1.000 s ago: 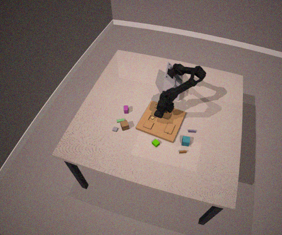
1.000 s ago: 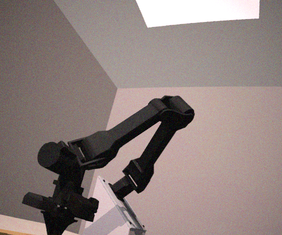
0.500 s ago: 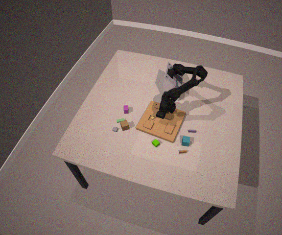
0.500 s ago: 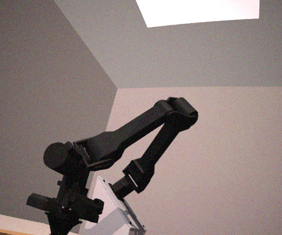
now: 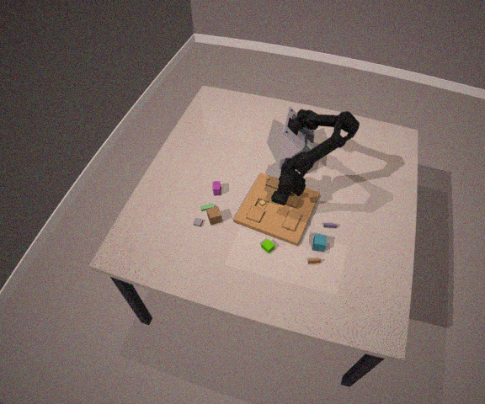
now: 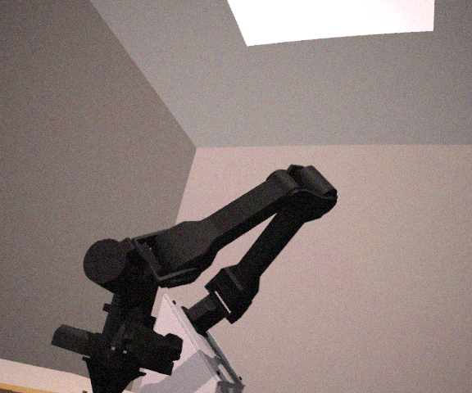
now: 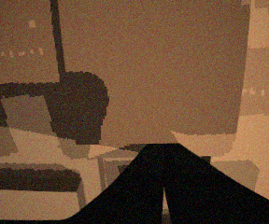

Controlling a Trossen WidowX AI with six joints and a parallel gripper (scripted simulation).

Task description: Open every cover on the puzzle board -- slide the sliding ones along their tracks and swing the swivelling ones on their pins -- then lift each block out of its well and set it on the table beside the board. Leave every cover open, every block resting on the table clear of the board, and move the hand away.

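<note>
The wooden puzzle board [image 5: 273, 224] lies in front of the arm base. Square outlined pieces [image 5: 256, 213] [image 5: 291, 220] show on its near half. A small pale diamond-shaped piece [image 5: 262, 202] shows within a square outline at the left. Another outlined piece [image 5: 271, 183] is at the far edge. Whether these are covers or wells is too small to tell. My gripper [image 7: 161, 148] is shut and empty, pointing down over the board's far half; the black hand [image 5: 291, 184] hides its tips and part of the board. In the wrist view a dark-sided recess [image 7: 32, 179] shows left of the fingers.
Left of the board are a magenta block [image 5: 215, 188], brown block [image 5: 214, 215], pale green bar [image 5: 207, 207] and grey piece [image 5: 197, 222]. In front is a lime block [image 5: 267, 245]. Right are a teal block [image 5: 319, 242], purple piece [image 5: 329, 225] and orange piece [image 5: 313, 261].
</note>
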